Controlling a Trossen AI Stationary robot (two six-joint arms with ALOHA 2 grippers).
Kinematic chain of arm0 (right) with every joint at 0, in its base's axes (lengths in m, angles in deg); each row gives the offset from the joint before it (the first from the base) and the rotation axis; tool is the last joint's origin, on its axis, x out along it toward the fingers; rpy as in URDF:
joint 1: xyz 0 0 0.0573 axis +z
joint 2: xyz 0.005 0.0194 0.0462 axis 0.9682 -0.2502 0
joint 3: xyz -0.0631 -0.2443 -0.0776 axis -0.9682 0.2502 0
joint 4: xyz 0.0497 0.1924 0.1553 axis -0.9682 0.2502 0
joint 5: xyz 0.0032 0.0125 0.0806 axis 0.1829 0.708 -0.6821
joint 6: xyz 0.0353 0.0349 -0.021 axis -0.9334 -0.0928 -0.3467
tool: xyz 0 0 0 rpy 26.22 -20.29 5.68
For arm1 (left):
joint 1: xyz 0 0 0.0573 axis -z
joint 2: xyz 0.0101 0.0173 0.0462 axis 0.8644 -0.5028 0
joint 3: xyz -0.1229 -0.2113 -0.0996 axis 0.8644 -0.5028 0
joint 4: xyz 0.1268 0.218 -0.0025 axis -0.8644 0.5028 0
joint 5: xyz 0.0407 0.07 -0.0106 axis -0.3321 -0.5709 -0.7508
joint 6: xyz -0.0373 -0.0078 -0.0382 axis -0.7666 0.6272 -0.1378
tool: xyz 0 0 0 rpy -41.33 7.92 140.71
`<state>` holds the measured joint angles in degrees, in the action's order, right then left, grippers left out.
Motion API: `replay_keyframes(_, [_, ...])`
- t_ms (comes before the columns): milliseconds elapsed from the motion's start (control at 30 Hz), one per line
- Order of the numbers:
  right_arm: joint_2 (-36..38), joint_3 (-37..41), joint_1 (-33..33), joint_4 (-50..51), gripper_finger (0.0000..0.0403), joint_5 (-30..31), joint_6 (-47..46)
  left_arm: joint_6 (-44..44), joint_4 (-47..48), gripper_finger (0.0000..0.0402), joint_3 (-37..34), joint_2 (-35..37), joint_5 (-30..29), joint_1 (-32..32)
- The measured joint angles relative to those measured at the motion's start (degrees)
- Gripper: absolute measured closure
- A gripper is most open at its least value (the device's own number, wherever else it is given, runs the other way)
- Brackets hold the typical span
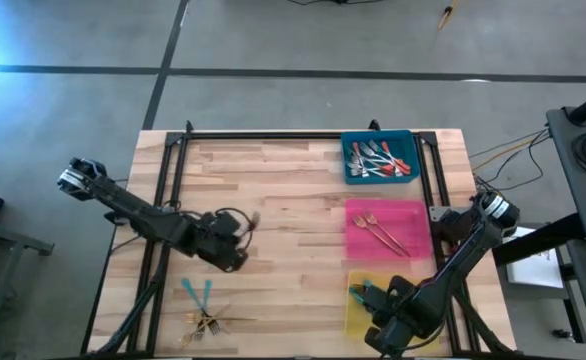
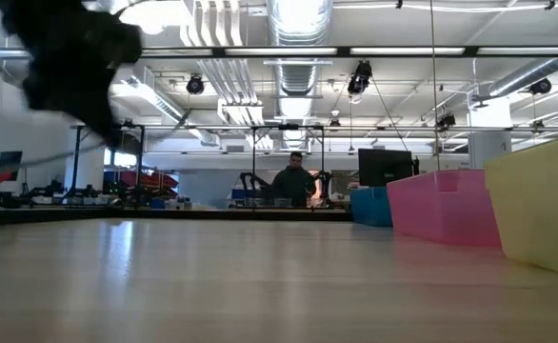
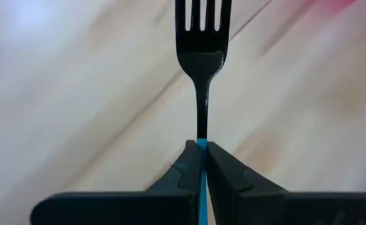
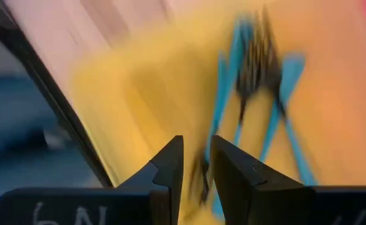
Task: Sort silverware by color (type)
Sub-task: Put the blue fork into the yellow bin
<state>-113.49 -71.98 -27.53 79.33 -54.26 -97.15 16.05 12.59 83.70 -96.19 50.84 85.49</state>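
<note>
Over mid-counter, I am carrying a teal-handled fork point(image 3: 201, 69) clamped in the left gripper point(image 3: 201, 164).
Right gripper point(image 4: 196, 164), jaws slightly apart, is hovering over the yellow tray point(image 1: 354, 312) holding teal forks point(image 4: 258, 81).

A big open robotics lab or workshop: exposed ceiling ducts point(image 2: 293, 24) and strip lights point(image 2: 412, 50) run overhead, a polished concrete floor point(image 1: 273, 35) surrounds the wooden desk point(image 1: 283, 200), and a person point(image 2: 295, 181) sits among monitors point(image 2: 386, 167) at the centre back.
</note>
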Motion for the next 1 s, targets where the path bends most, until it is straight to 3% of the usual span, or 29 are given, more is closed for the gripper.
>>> replay_keyframes(100, [2.0, 0.0, 0.1, -2.7, 0.0331, 11.2, 3.2, 9.8, -12.5, 0.0401, 4.4, -0.5, -5.1, 0.0])
replay_keyframes(267, [3.5, 0.0, 1.4, -12.9, 0.0335, 38.9, 16.2, 29.8, -38.7, 0.0401, 8.8, -4.5, -5.4, 0.1])
replay_keyframes(367, [3.7, 0.0, 1.5, -22.8, 0.0331, 48.5, 28.1, 36.2, -42.6, 0.0401, 12.6, -7.9, -5.4, 0.1])
replay_keyframes(500, [3.7, 0.0, 1.7, -37.8, 0.0318, 51.1, 44.5, 41.7, -42.4, 0.0401, 17.9, -12.7, -5.4, 0.1])
replay_keyframes(600, [3.7, 0.0, 1.6, -43.9, 0.0304, 49.8, 51.1, 43.9, -42.6, 0.0401, 22.5, -16.8, -5.4, 0.0])
replay_keyframes(800, [3.6, 0.0, 0.6, -44.1, 0.027, 53.7, 50.5, 45.1, -41.9, 0.0401, 31.1, -25.1, -7.7, 0.1])
replay_keyframes(1000, [3.6, 0.0, 0.6, -43.1, 0.0236, 54.3, 49.1, 47.0, -42.4, 0.0402, 33.4, -27.5, -10.5, 0.1])
